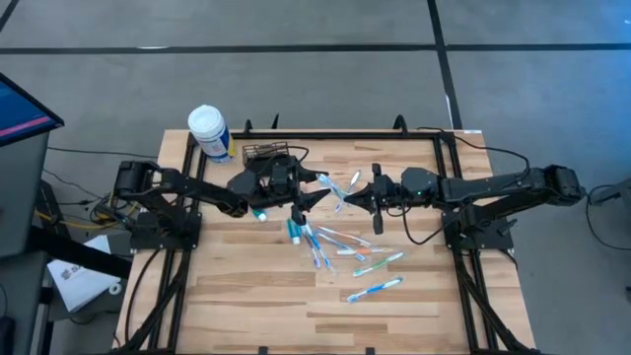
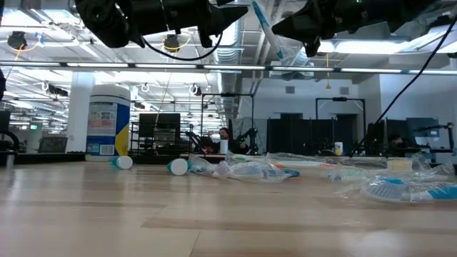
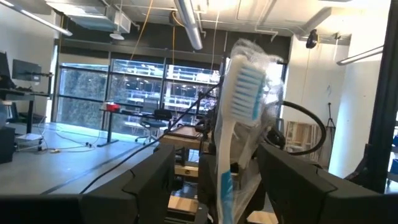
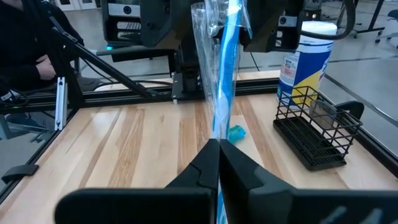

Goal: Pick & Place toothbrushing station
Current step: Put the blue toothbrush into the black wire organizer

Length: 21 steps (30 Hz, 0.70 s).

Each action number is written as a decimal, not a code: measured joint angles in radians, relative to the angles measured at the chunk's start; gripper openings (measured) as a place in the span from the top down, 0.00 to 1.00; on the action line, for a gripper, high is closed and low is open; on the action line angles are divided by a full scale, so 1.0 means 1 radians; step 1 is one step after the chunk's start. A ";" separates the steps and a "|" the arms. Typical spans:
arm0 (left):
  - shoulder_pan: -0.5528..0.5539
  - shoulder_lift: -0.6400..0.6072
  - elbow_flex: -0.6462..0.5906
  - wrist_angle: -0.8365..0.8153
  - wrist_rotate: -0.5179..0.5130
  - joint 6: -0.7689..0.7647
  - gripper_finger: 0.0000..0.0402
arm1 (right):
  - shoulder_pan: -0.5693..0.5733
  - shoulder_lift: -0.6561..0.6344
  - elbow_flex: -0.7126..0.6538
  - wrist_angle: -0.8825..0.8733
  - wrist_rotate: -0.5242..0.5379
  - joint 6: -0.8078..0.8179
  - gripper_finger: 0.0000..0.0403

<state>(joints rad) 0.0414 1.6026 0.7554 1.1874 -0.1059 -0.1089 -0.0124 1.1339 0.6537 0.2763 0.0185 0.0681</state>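
Observation:
My right gripper is shut on a clear-wrapped blue-and-white toothbrush, held above the middle of the table. My left gripper is open. Its fingers stand on either side of the brush's bristle end without touching it. The toothbrushing station, a small black wire caddy, stands on its base at the far left of the table, beside a white-capped bottle. My right gripper pinches the wrapped toothbrush's handle end between its two shut fingers. The fingers come about level from the table's right side. The brush sticks out past the fingertips, slanting upward, lifted clear of the table, its head toward the left gripper.
Several more wrapped toothbrushes lie scattered on the wood in front of the grippers, out to the near right. Two small white-capped teal tubes lie under the left arm. The black frame rims the table.

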 joint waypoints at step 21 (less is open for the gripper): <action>0.003 0.011 0.026 0.000 -0.001 0.053 0.56 | 0.000 0.000 0.000 -0.004 0.000 0.000 1.00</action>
<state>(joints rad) 0.0448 1.6136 0.7815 1.1877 -0.1067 -0.0563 -0.0124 1.1339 0.6537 0.2722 0.0185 0.0681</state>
